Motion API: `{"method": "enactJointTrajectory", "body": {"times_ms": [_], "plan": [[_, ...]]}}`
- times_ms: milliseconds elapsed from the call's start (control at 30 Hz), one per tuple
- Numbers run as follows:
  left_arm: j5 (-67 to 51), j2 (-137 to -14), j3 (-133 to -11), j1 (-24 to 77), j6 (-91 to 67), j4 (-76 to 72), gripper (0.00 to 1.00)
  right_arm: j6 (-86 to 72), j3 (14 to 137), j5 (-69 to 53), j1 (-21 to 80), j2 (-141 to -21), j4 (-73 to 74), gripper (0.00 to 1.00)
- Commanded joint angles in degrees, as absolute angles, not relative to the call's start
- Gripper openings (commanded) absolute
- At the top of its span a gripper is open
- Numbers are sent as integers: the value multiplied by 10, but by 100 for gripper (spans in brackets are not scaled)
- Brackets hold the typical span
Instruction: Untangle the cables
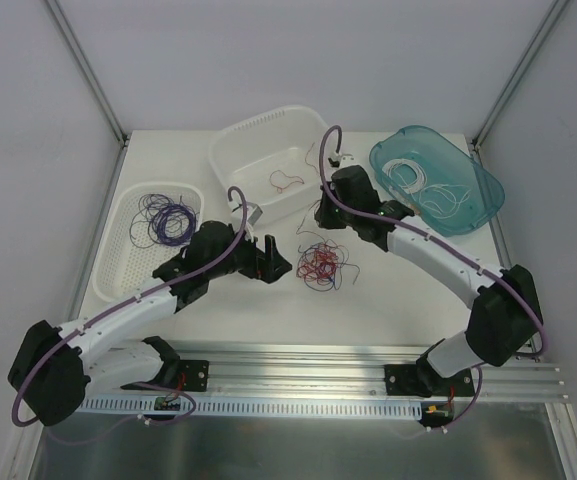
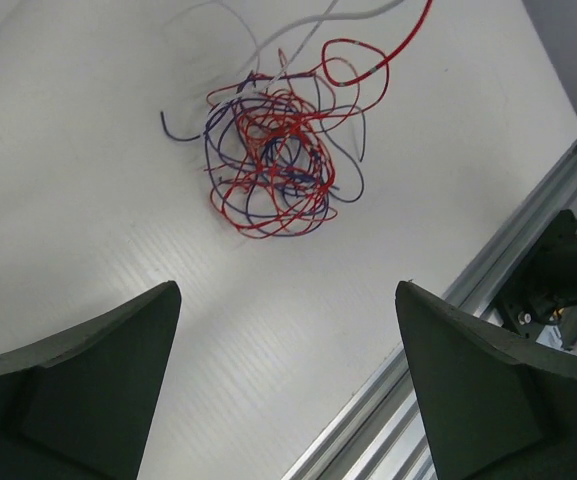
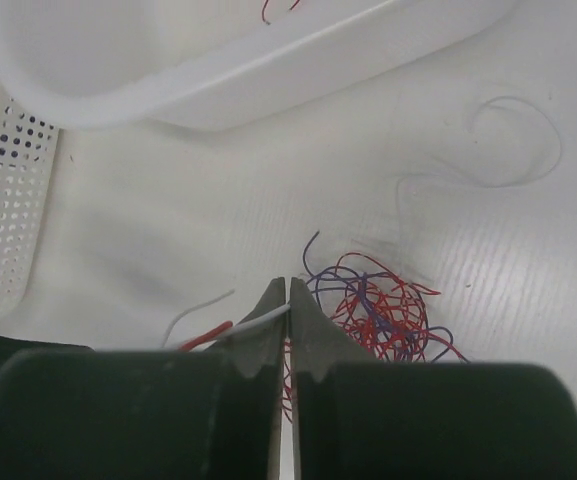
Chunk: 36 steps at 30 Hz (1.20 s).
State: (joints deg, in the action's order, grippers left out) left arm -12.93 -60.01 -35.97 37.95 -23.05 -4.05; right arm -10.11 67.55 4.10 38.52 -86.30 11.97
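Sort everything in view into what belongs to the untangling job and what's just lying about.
Job: tangled cables; purple cables in perforated tray; red cable in white basket; white cables in teal bin.
Lying about: aluminium rail along the front.

place: robot lab cell | evidence: white panel walls (image 1: 268, 60), aluminium rail (image 1: 308, 378), bare table (image 1: 268, 315)

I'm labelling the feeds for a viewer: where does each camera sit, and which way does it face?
Top external: above and behind the robot, looking down on the table; left arm and right arm show.
Left wrist: on the left arm, looking down past the open left gripper at the tangle.
Right wrist: low over the table, facing the white tub; right gripper shut on a white cable.
Shared: both wrist views show the tangle.
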Motion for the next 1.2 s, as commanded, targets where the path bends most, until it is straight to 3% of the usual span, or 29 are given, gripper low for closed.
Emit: {"method": "enactJointTrajectory", "body": {"times_ms": [0,367,733,900,1000,1100,1133,1167], "plan": [[-120,-610,-343,399,-270,-203,89,-177,738,125,395,-826,209,1],[-52,-667,-404,416,-186,-267,75,-203,755,149,400,-808,247,1],[-169,-729,-470,416,-40,-246,66,-187,751,141,406,-799,248,1],[-198,-744,-498,416,-12,-213,45,-185,750,140,406,-799,247,1],[-201,-750,-504,416,-10,-212,39,-181,751,138,405,-799,246,1],[-202,-753,-508,416,-7,-211,22,-178,751,140,406,-800,245,1],[-203,-753,-509,416,-6,-208,10,-175,752,141,405,-802,246,1],[-205,-752,-510,416,-6,-207,4,-174,751,142,406,-801,247,1]]}}
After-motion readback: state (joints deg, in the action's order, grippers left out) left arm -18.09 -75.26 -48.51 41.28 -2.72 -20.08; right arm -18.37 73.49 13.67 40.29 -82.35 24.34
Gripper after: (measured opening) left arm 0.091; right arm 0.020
